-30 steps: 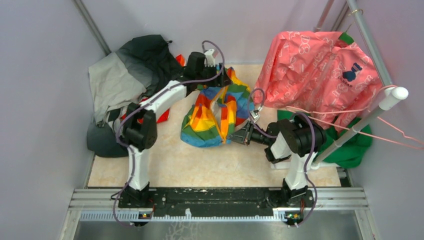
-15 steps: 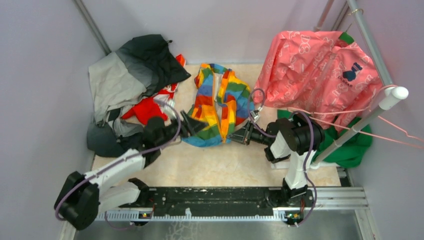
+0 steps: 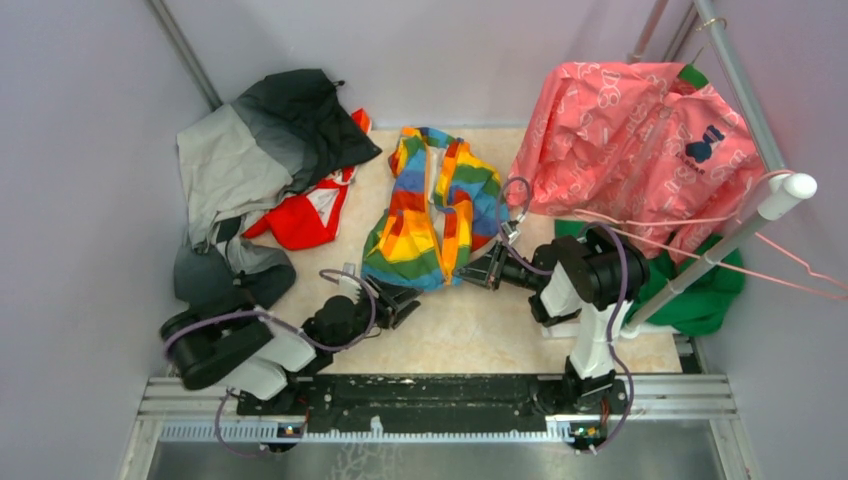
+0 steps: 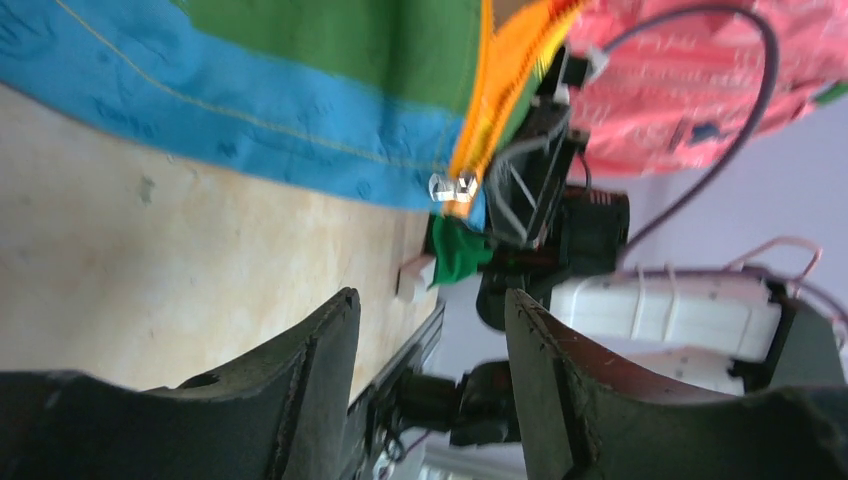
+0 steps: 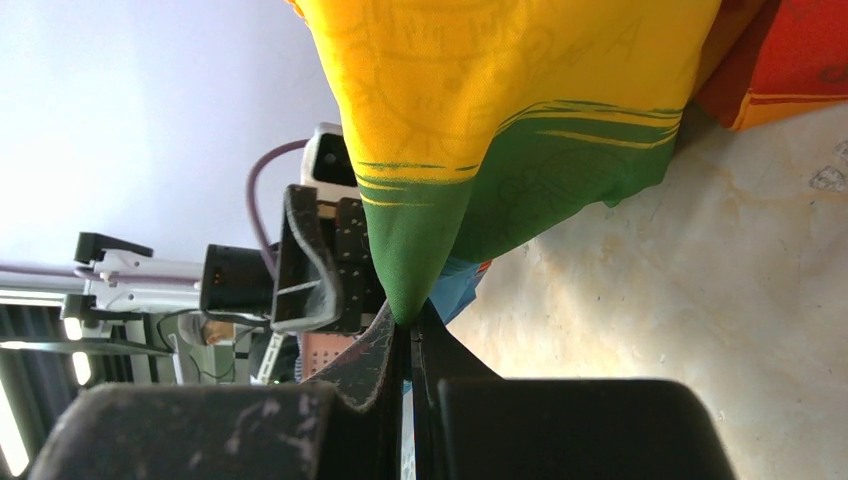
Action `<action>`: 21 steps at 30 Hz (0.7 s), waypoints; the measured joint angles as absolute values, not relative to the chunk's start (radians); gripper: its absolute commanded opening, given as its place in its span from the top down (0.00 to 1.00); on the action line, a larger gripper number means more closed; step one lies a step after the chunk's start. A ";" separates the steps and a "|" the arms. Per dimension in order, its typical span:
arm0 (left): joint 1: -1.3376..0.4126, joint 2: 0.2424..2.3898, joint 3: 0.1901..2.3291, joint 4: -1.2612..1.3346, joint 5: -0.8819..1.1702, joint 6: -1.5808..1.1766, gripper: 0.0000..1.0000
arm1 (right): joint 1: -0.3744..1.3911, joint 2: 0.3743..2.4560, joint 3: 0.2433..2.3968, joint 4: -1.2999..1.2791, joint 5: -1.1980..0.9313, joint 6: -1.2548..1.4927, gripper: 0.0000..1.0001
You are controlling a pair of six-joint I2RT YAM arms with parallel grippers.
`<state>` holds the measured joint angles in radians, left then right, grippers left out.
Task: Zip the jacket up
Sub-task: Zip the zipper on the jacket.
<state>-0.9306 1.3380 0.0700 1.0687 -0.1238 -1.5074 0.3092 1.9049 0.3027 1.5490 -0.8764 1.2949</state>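
Jacket (image 3: 420, 232) hem in right gripper (image 3: 467, 277); left gripper (image 3: 402, 306) empty, wide.

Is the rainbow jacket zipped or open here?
Open: on the jacket the front edges part toward the collar, and the zipper slider sits at the hem.

The rainbow-striped jacket (image 3: 405, 240) lies rumpled on the table (image 3: 470, 330), front gaping near the collar.

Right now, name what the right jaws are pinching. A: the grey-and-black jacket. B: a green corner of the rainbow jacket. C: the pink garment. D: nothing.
B: the right wrist view shows the right jaws closed on a green corner of the rainbow jacket, with the fabric rising from between them.
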 measured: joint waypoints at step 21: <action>-0.936 1.961 0.246 1.512 -0.302 -1.699 0.48 | 0.327 1.882 0.303 1.549 -0.859 1.332 1.00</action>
<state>-0.9360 1.9614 0.2459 1.5120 -0.3023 -1.6989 0.3271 1.8824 0.3027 1.5490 -0.8589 1.3319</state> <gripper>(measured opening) 0.653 0.009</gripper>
